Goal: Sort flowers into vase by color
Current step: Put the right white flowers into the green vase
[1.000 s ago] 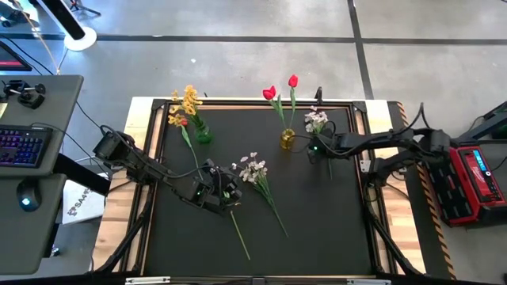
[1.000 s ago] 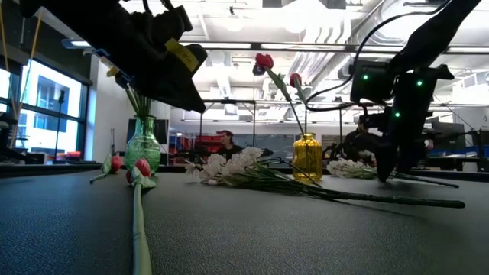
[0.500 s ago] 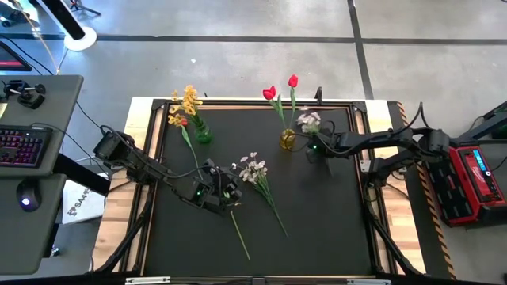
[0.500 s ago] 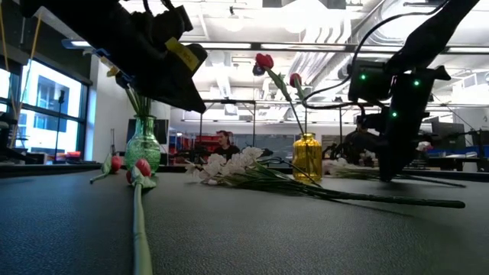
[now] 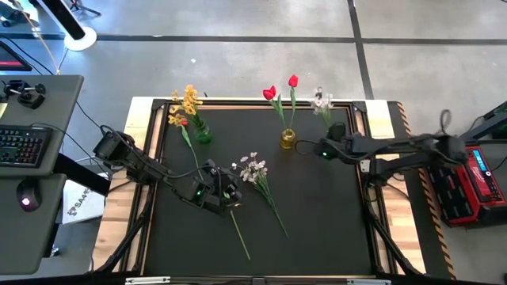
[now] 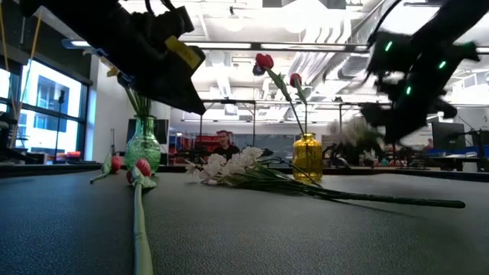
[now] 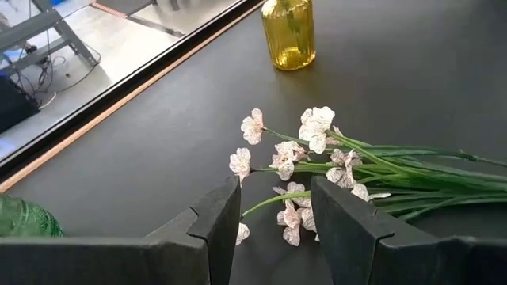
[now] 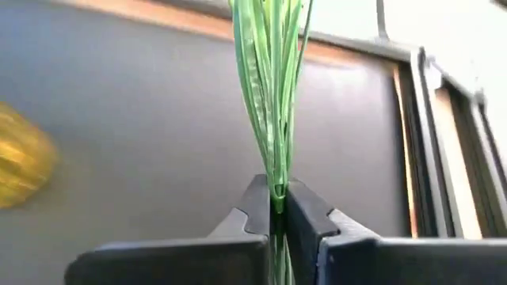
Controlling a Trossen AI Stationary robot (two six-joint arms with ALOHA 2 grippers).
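My right gripper (image 5: pixel 323 148) hangs above the table's far right part, beside the yellow vase (image 5: pixel 287 140), which holds two red tulips (image 5: pixel 269 93). It is shut on a white blossom spray (image 5: pixel 321 100) whose blossoms reach toward the far edge. My left gripper (image 5: pixel 226 194) hovers open over the table's middle, just left of a second white spray (image 5: pixel 253 169) that lies flat. A red tulip (image 5: pixel 181 121) also lies on the table, its stem running under the left gripper. The green vase (image 5: pixel 203 134) holds a yellow spray (image 5: pixel 188 99). My right gripper pinches the white spray's bundle of thin green stems (image 8: pixel 276 186) between its two fingers. The stems run straight on from the fingers and fan out beyond them. In the low view the spray (image 6: pixel 355 131) is lifted clear of the table.
The black mat ends in a wooden frame (image 5: pixel 261 101) at the far edge, close behind both vases. A desk with a keyboard (image 5: pixel 20 146) stands left of the table. Bare mat lies toward the near right corner (image 5: pixel 333 229).
My right gripper has shut on the white spray's stems and risen, tipping as it went. The spray, which lay on the table beside the yellow vase, is now lifted clear, and its blossoms have swung toward the far edge.
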